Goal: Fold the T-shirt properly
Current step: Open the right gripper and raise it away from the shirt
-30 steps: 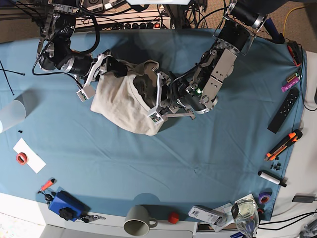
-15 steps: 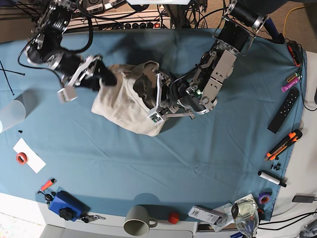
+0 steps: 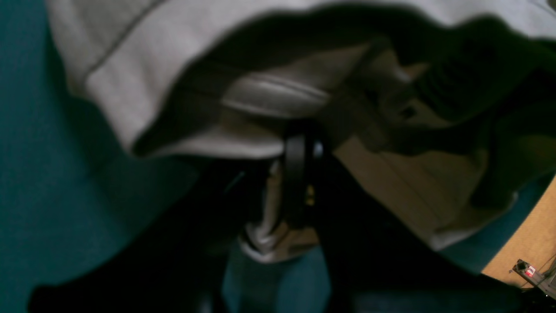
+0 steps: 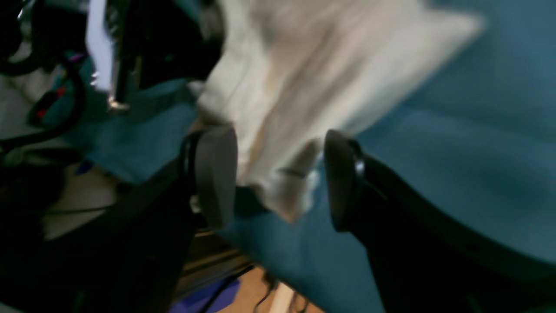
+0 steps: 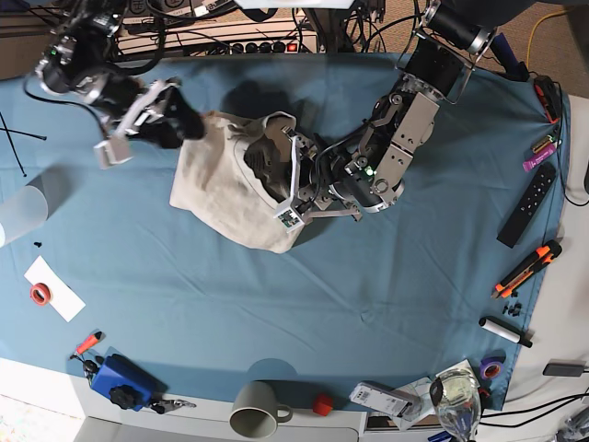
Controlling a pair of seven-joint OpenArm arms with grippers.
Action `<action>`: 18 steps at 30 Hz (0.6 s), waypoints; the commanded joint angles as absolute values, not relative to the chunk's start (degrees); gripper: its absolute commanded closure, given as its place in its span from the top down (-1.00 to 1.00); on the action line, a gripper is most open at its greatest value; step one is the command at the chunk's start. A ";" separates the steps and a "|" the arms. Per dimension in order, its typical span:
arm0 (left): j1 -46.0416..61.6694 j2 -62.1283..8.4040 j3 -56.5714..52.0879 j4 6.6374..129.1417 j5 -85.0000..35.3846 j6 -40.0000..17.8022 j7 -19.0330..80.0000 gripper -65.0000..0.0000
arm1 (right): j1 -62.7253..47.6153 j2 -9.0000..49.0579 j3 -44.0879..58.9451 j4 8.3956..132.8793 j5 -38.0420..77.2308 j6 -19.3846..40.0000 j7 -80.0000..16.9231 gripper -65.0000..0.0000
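The T-shirt [image 5: 235, 189] lies bunched on the blue-teal bench [image 5: 368, 295], in the far middle part, between the two arms. Its long axis runs from its far-left corner toward its near-right corner in the base view.

The right gripper [image 4: 278, 178] is at the far-left corner. Its jaws are spread, and a tip of the cloth sits in the gap between them, closer to the right pad; the picture is blurred, so I cannot tell if it touches.

The left gripper [image 5: 293, 180] is at the opposite edge. Its jaws are buried in the folds, pressed together on a fold of the T-shirt as far as its wrist view shows.

I judge the right arm nearer to the free corner.
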State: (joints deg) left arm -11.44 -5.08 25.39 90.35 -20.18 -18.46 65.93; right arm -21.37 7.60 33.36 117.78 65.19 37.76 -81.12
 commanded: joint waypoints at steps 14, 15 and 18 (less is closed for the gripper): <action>-16.58 -4.80 25.39 90.45 -20.18 -23.33 65.52 -1.00 | -24.45 8.12 42.89 121.05 63.09 38.15 -80.00 -0.01; -17.47 -4.80 25.43 90.13 -20.40 -24.38 65.49 -1.00 | -24.47 8.12 43.27 121.05 62.54 38.15 -80.00 -0.02; -20.16 -4.80 26.61 87.96 -21.87 -26.35 65.17 -1.00 | -24.47 8.25 44.07 121.05 60.49 38.15 -80.00 -0.02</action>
State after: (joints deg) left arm -19.09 -5.15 26.65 87.26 -21.04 -26.24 66.00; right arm -24.47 7.62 43.70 120.07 59.55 37.78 -81.17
